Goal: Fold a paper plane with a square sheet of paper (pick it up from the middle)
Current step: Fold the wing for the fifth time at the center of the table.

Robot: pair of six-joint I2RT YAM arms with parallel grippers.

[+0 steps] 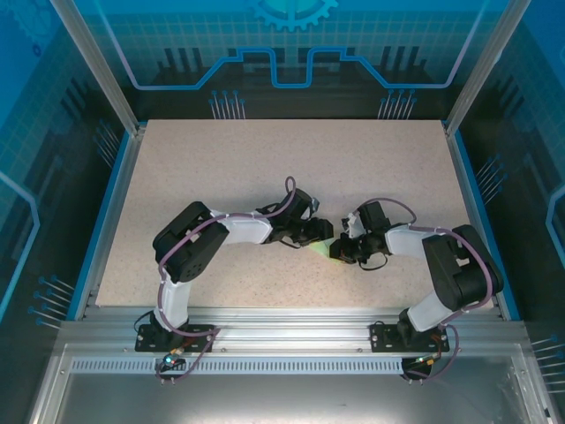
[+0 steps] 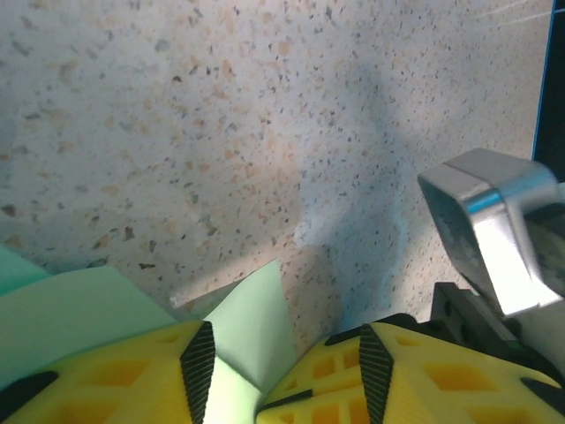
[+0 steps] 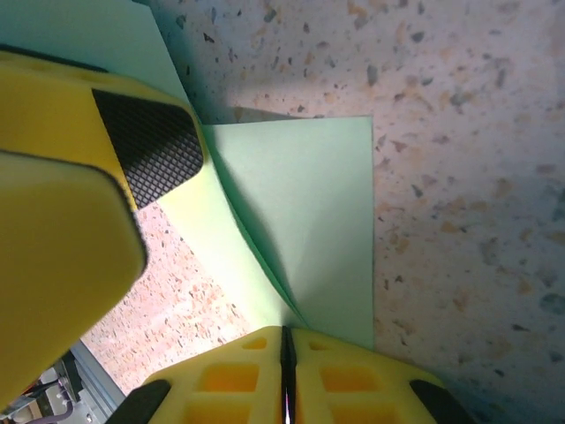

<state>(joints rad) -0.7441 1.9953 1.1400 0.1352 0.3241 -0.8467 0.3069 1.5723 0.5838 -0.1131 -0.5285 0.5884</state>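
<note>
The right gripper pinched a fold of the square sheet of paper near the middle of the table — jaws shut — while the left gripper stood half open, a flap between its fingers.

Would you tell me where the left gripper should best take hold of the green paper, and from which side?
Probably the raised flap of the paper standing between the open fingers of the left gripper, approached from the side opposite the right gripper, which pinches another edge. It is thin and elsewhere lies near the table, so only that lifted part offers grip.
</note>
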